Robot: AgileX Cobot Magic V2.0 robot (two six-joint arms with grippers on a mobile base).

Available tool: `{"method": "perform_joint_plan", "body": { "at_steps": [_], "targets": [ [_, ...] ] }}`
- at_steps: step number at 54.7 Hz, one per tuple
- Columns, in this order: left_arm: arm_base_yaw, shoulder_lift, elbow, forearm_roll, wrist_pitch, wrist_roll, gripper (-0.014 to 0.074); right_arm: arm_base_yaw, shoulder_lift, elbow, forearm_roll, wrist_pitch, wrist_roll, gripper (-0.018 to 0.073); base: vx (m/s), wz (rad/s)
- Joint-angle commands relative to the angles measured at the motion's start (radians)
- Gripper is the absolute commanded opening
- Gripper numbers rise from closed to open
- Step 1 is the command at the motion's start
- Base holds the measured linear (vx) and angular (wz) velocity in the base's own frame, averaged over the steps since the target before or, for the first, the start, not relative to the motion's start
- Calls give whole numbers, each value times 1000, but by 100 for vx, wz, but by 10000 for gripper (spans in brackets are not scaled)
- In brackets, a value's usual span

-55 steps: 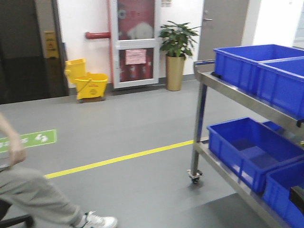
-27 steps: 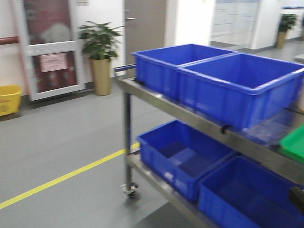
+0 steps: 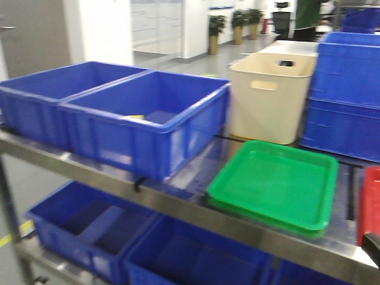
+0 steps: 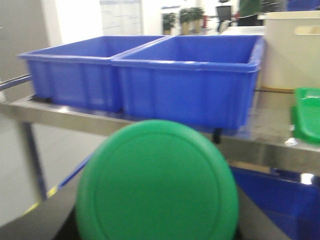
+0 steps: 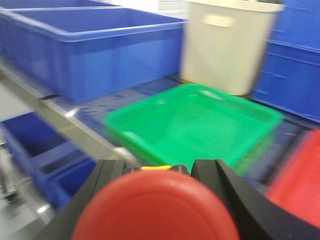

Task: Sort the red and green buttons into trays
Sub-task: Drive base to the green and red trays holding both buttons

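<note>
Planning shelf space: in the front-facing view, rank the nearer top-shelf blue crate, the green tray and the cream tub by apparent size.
1. blue crate
2. green tray
3. cream tub
The tub stands further back than the tray, so their true order is unsure.

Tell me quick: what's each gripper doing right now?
Left gripper: holding the green button, it seems; the grip itself is mostly hidden.
Right gripper: closed on the red button.
</note>
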Motion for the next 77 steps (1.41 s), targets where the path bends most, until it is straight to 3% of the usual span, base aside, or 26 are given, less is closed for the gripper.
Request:
{"method": "perform_joint_plan", "body": {
  "at_steps": [1, 38, 77],
  "targets": [
    [-7, 11, -34, -4, -87, -7, -3, -3, 3, -31, -3, -87, -8, -9, 24, -67],
    [-7, 11, -34, -4, -87, -7, -3, -3, 3, -31, -3, -87, -8, -9, 21, -52],
    [-7, 11, -34, -4, -87, -7, -3, -3, 3, -31, -3, -87, -8, -9, 15, -19]
  ]
}}
